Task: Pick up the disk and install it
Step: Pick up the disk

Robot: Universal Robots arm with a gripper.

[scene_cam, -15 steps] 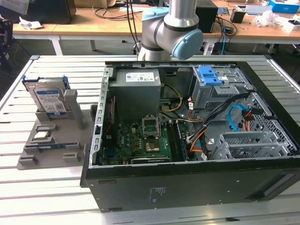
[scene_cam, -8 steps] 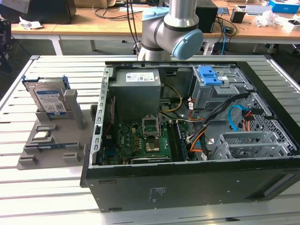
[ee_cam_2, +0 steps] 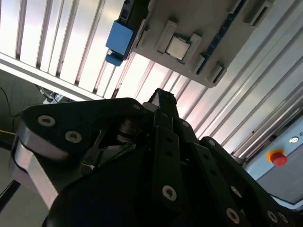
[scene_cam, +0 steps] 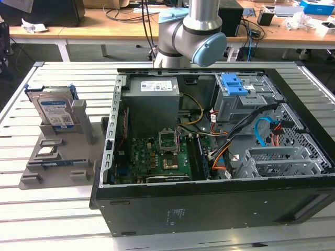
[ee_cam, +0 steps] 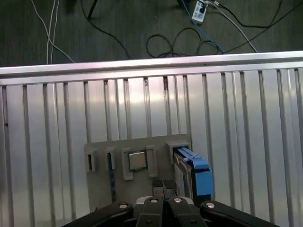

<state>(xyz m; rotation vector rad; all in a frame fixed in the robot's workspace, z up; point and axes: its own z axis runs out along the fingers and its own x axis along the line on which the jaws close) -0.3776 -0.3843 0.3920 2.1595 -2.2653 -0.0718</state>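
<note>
Closed hand [ee_cam: 163, 186] over grey holder [ee_cam: 142, 144], upright disk [ee_cam: 197, 176] beside chip [ee_cam: 137, 161].

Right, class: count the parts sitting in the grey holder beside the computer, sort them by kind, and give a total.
Disk: 1
Chip: 1
Memory stick: 1
Total: 3

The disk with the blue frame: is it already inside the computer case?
No, the disk stands upright in a grey holder beside the computer case.
</note>
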